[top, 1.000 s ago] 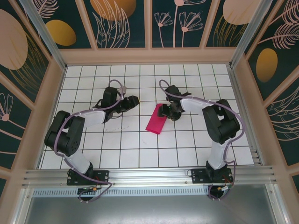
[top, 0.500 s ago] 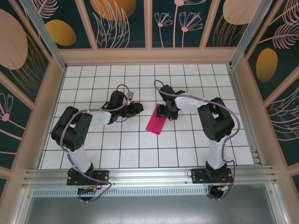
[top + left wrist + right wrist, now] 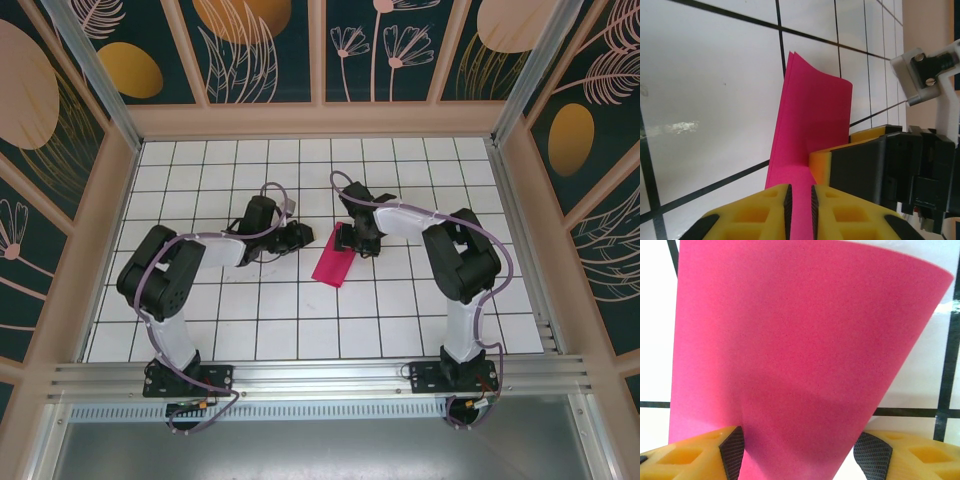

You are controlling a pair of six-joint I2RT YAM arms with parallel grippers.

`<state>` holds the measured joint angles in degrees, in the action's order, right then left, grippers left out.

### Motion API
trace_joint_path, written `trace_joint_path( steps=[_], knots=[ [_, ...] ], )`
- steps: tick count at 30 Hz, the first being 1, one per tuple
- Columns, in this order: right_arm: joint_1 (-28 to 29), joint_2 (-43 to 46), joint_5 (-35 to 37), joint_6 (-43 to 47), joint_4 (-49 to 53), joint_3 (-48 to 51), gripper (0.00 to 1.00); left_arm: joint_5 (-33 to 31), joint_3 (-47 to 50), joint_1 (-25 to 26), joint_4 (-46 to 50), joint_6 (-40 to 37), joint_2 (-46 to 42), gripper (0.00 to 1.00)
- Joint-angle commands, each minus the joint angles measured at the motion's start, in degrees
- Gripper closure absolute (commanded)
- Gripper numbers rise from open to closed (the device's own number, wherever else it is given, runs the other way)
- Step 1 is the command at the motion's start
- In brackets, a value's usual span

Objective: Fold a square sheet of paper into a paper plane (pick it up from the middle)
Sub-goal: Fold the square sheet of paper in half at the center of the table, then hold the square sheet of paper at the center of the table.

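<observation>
The square sheet of paper [image 3: 332, 264] lies folded into a narrow magenta strip at the middle of the gridded floor. My left gripper [image 3: 303, 237] reaches its far end from the left. In the left wrist view the jaws [image 3: 800, 210] stand a narrow gap apart, with the pink paper [image 3: 810, 110] running into that gap. My right gripper [image 3: 348, 243] is at the same end from the right, and one of its yellow fingers [image 3: 840, 155] rests against the sheet. In the right wrist view its jaws [image 3: 802, 457] are wide open, the right pad at the paper's right edge and the left pad over the paper [image 3: 800, 350].
The white tiled floor [image 3: 300, 320] has free room in front of the paper and to both sides. Wooden-framed patterned walls [image 3: 320, 120] close in the back and sides. An aluminium rail [image 3: 320, 380] runs along the near edge by the arm bases.
My left gripper has moved right up to the paper and its jaws have narrowed a lot. The right gripper has shifted slightly and stays at the sheet's far end.
</observation>
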<state>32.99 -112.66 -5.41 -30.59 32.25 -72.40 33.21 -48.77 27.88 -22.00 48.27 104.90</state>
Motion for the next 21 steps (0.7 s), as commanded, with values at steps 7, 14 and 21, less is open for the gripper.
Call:
trace_joint_path(
  steps=[7,14,21],
  knots=[
    [-0.03,-10.7,0.54,1.79,-3.78,5.85,0.34,-0.57,-2.11,0.86,2.4,-1.07,2.47,0.84],
    [-0.03,-10.53,-0.04,3.41,-4.65,6.64,0.39,-0.91,-2.73,0.86,2.3,-0.88,3.85,0.84],
    [0.01,-11.63,0.05,3.43,-4.19,5.43,0.34,0.35,-3.07,0.86,2.03,-0.99,4.0,0.84]
  ],
)
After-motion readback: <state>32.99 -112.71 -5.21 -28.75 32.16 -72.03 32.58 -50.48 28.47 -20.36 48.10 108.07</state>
